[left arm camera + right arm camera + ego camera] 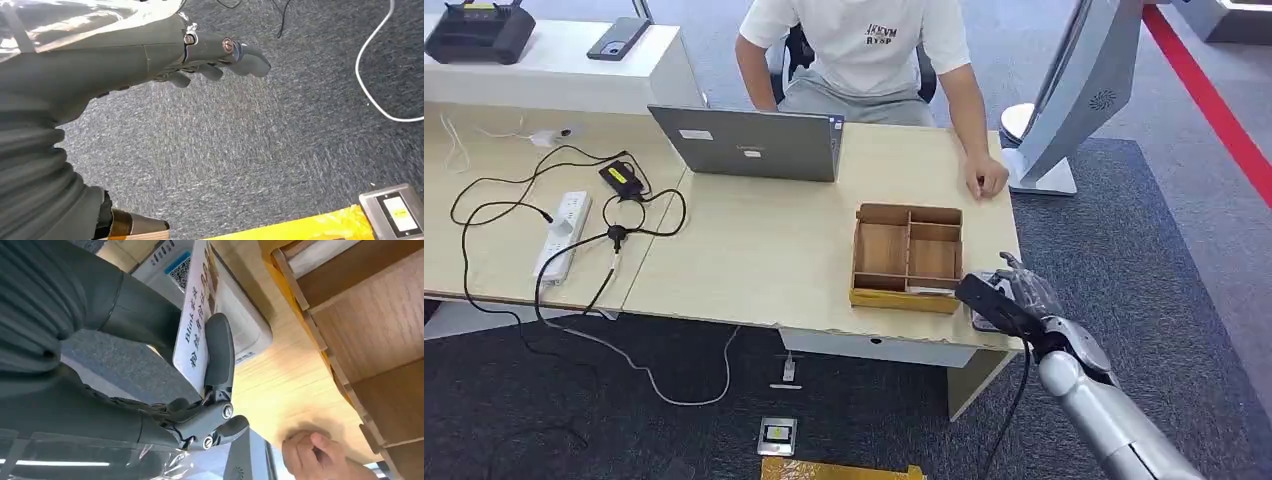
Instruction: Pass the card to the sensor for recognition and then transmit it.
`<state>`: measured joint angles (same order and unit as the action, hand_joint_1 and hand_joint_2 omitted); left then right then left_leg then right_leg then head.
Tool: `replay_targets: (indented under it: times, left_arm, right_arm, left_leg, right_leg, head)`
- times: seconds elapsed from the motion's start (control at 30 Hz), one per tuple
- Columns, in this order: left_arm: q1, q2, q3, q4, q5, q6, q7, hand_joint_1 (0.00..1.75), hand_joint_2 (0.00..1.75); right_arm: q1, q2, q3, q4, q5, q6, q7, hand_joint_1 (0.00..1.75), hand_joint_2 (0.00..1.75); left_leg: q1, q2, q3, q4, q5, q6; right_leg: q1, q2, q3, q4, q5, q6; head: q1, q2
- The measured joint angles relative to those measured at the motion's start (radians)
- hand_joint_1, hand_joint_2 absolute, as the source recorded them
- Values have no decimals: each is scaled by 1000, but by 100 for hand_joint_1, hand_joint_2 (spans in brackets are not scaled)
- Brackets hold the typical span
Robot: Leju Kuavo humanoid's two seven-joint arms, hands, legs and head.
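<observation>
One card point(196, 335), white with printed text, was pinched between the thumb and a dark finger of the right hand point(200, 390), which hovered at the front right corner of the table point(754, 270). The card stood just above one pale sensor point(235, 325) with a printed code on it, lying on that same corner; whether card and sensor touched could not be told. In the head view the right hand point(1014, 295) sat just right of one wooden tray point(908, 258), which was split into four compartments and rested near the front edge. The left hand point(220, 57) hung low over the grey carpet point(260, 140), holding nothing, its fingers loosely curled and apart. One person in a white shirt point(864, 45) sat behind the far edge of the table, one hand point(986, 180) resting on the top near the far right corner. One grey laptop point(749, 143) stood open at the far edge in front of that person. Towards the left side lay one white power strip point(564, 232) and one black adapter point(622, 180) among tangled black cables. On the floor under the front edge lay one small device with a screen point(776, 436), beside one yellow strip point(834, 470). One white stand point(1074, 100) rose off the right end of the table.
</observation>
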<state>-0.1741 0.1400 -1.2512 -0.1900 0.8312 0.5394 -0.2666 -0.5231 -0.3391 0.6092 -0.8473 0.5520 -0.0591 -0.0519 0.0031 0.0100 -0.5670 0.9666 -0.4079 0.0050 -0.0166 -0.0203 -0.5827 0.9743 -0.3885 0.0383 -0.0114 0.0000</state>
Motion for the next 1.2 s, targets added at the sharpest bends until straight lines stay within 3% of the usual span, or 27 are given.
replay_targets:
  times: [0.2,0.43,0.73,0.97,1.2]
  left_arm:
    - [0,0,0,0,0,5,-1,0,175]
    - [-1,-1,0,0,-20,15,-11,0,175]
    - [-3,-2,-2,0,-49,17,-27,0,175]
    - [-31,-1,-15,0,-97,-5,-10,0,175]
    - [-62,2,-45,0,-145,-22,1,0,175]
  right_arm:
    - [-19,4,-10,1,-19,-45,-15,175,175]
    - [-119,18,-50,4,-37,-103,-55,175,175]
    - [-259,34,-89,30,9,-113,-108,175,175]
    - [-405,84,-86,96,91,-114,-168,175,175]
    - [-568,168,-69,257,161,-86,-188,175,175]
  left_leg:
    - [0,0,0,0,0,0]
    - [0,0,0,0,0,0]
    - [0,0,0,0,1,0]
    - [0,0,-1,0,1,-1]
    - [0,0,-1,0,2,-1]
  right_leg:
    - [0,0,0,0,0,0]
    - [0,0,0,0,0,0]
    - [0,0,0,0,0,0]
    - [0,0,-1,1,1,-1]
    - [0,0,-2,1,1,-1]
  head:
    - [0,0]
    - [0,0]
    - [0,0]
    - [0,0]
    - [0,0]
